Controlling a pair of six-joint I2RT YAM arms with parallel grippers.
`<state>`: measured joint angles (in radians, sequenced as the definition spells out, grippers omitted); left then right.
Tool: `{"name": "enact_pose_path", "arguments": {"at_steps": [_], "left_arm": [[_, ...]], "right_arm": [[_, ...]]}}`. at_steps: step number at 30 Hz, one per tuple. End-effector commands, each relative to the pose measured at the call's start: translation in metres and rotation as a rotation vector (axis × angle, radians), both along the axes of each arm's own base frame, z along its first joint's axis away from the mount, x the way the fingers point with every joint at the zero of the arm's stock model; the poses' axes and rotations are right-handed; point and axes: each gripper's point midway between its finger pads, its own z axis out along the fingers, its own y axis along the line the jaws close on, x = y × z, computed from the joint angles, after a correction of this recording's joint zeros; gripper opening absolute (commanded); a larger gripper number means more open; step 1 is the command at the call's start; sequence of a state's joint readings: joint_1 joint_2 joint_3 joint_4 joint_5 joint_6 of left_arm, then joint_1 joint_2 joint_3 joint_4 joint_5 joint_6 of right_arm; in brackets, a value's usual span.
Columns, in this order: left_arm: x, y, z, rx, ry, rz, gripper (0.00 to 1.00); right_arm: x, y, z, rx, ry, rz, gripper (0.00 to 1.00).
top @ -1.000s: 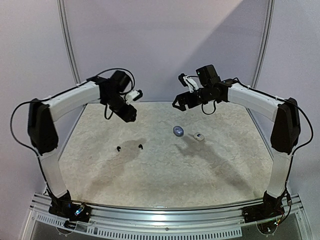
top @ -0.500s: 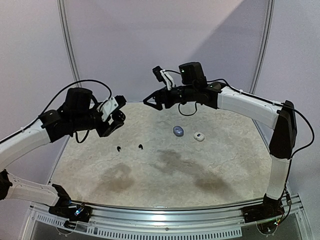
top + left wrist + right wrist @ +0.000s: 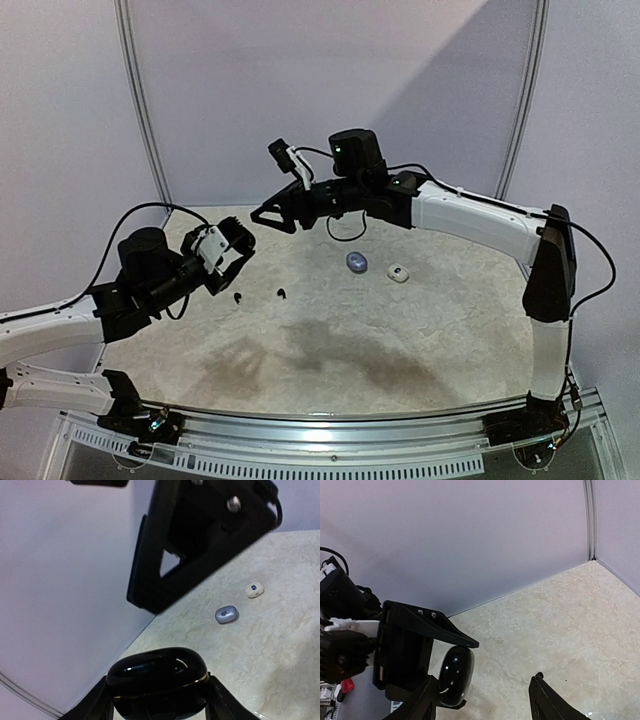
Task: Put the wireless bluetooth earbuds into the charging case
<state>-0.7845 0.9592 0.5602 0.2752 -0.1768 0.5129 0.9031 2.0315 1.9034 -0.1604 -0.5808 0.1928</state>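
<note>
**Landmark:** grey pebble case [image 3: 357,262], lying on the marbled table [image 3: 430,340].

1. Black earbuds, two: first earbud [image 3: 281,293] lies on the table left of the grey pebble case and slightly nearer the arm bases. The second earbud [image 3: 238,297] lies further left, apart from the first. Neither is touched by a gripper.
2. Black charging case [image 3: 157,672]: glossy and lid closed, held off the table well left of the grey pebble case.
3. Left gripper [image 3: 238,243]: fingers clamped on the sides of the black charging case.
4. Right gripper [image 3: 270,218]: fingers apart with nothing between them, raised left of and behind the grey pebble case, pointing at the black charging case.
5. White case [image 3: 398,273]: on the table just right of the grey pebble case, not touching it.
</note>
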Motion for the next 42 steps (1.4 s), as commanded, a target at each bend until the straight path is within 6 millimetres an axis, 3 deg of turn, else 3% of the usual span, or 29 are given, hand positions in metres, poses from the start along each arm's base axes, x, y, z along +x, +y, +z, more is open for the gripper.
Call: {"name": "enact_pose_path", "arguments": {"at_steps": [1, 6, 12, 20, 23, 25, 29, 30, 31, 34, 35, 37, 40, 42], "left_arm": [[-0.006, 0.007, 0.017, -0.115, -0.03, 0.021, 0.0], [-0.011, 0.01, 0.007, -0.133, 0.008, 0.019, 0.0], [-0.012, 0.015, 0.002, -0.139, 0.027, 0.032, 0.0], [-0.011, 0.018, 0.007, -0.136, 0.008, 0.043, 0.0], [-0.011, 0.018, 0.008, -0.138, 0.007, 0.041, 0.0], [-0.011, 0.019, 0.008, -0.141, 0.008, 0.042, 0.0], [-0.012, 0.024, 0.006, -0.171, 0.037, 0.043, 0.0], [-0.013, 0.025, 0.003, -0.182, 0.059, 0.034, 0.07], [-0.016, 0.023, -0.001, -0.194, 0.089, 0.006, 0.23], [-0.028, 0.019, -0.014, -0.219, 0.195, -0.097, 0.9], [-0.031, 0.019, -0.02, -0.224, 0.235, -0.125, 0.98], [-0.037, 0.023, -0.03, -0.251, 0.333, -0.161, 0.99], [-0.053, 0.026, -0.036, -0.306, 0.447, -0.258, 0.99], [-0.071, 0.02, -0.031, -0.337, 0.49, -0.378, 0.89]], "right_arm": [[-0.01, 0.02, -0.03, -0.074, 0.025, 0.045, 0.64], [-0.024, 0.036, -0.042, -0.096, 0.012, 0.109, 0.63], [-0.03, 0.041, -0.041, -0.085, 0.002, 0.128, 0.58], [-0.034, 0.054, -0.061, -0.154, 0.018, 0.121, 0.34], [-0.036, 0.056, -0.063, -0.156, 0.002, 0.137, 0.18], [-0.037, 0.055, -0.062, -0.158, -0.006, 0.137, 0.0], [-0.036, 0.049, -0.055, -0.165, -0.051, 0.134, 0.0], [-0.037, 0.048, -0.054, -0.166, -0.061, 0.141, 0.0], [-0.037, 0.045, -0.051, -0.163, -0.087, 0.151, 0.0], [-0.031, 0.033, -0.04, -0.146, -0.145, 0.166, 0.0], [-0.029, 0.029, -0.039, -0.14, -0.15, 0.173, 0.0], [-0.029, 0.018, -0.027, -0.124, -0.18, 0.193, 0.0], [-0.043, 0.006, -0.027, -0.14, -0.28, 0.285, 0.0], [-0.056, 0.0, -0.03, -0.131, -0.359, 0.366, 0.0]]}}
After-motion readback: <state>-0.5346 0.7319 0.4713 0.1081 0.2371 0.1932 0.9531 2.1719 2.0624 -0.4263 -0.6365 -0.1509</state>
